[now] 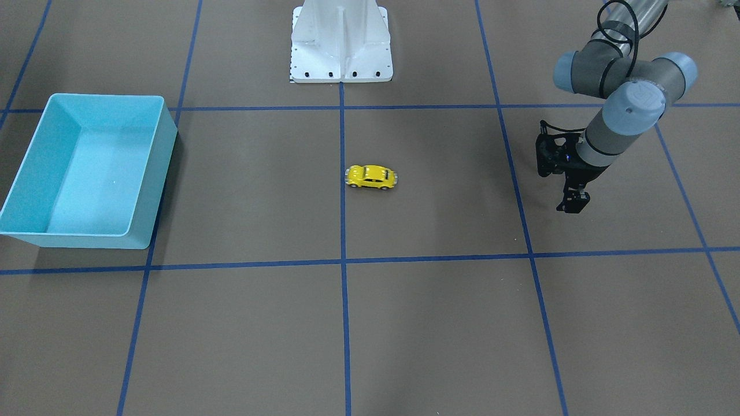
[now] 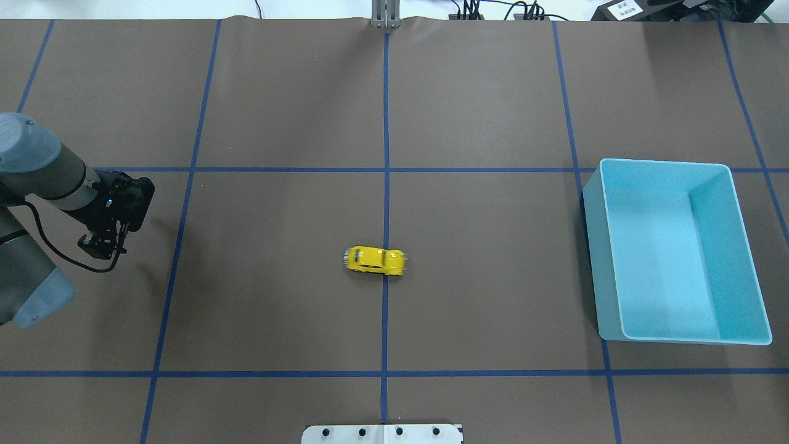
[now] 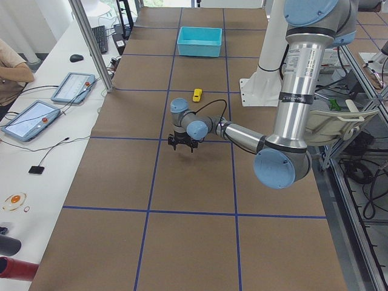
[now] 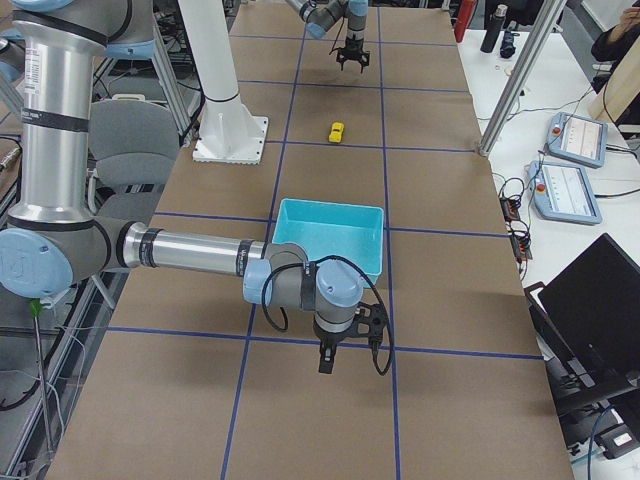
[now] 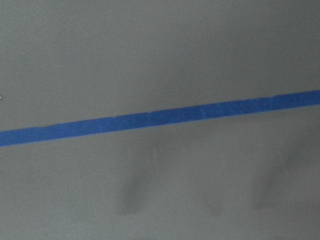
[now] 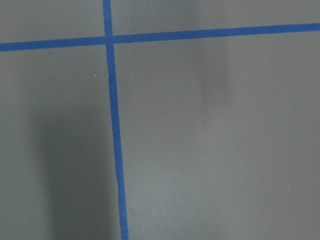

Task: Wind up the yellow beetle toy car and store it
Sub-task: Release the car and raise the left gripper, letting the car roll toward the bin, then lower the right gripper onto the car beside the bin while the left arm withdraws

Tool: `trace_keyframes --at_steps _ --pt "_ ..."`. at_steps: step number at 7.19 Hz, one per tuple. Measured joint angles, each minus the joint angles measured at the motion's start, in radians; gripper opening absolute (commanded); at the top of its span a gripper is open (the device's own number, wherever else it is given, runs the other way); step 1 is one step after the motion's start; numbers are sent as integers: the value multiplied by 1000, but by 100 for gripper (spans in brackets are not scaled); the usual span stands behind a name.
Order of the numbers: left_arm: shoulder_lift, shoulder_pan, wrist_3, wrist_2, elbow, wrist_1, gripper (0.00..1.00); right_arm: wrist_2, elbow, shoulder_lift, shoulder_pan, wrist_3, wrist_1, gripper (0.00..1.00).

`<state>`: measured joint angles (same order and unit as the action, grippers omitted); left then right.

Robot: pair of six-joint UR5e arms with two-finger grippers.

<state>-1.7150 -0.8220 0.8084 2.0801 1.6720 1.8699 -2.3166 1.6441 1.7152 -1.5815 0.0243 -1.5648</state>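
Trying to get my bearings here, what's the big stuff on the bench?

— Brown table [image 2: 277,92] with a blue tape grid [image 2: 385,123] on it. A light blue bin [image 2: 672,164] sits on the robot's right side, open top up.

ok and the arms?

— Left gripper [image 2: 100,245] hangs over the table way out on the left side, pointing down. Its jaws are wide apart. Right gripper [image 4: 326,364] only shows up in the side camera, pointing down at the table beyond the bin, toward the right end. That one's wide open too.

and the yellow beetle toy car?

— The yellow beetle toy car [image 2: 375,259] is on its wheels mid-table, sideways to the robot, one end lying over the centre tape line. It's well apart from the bin and both grippers.
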Motion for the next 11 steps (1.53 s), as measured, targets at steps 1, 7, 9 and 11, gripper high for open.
trace_keyframes --at_steps 1,7,9,11 --pt "0 -5 0 0 0 0 100 0 0 0 0 0 0 100" --pt "-8 -109 -101 -2 6 -48 100 -5 9 -5 0 -1 0 100" --pt "-20 -204 -377 0 10 -115 100 -5 77 -13 11 0 -3 100" --pt "-23 -330 -660 20 13 -132 100 1 224 -38 71 10 -9 100"
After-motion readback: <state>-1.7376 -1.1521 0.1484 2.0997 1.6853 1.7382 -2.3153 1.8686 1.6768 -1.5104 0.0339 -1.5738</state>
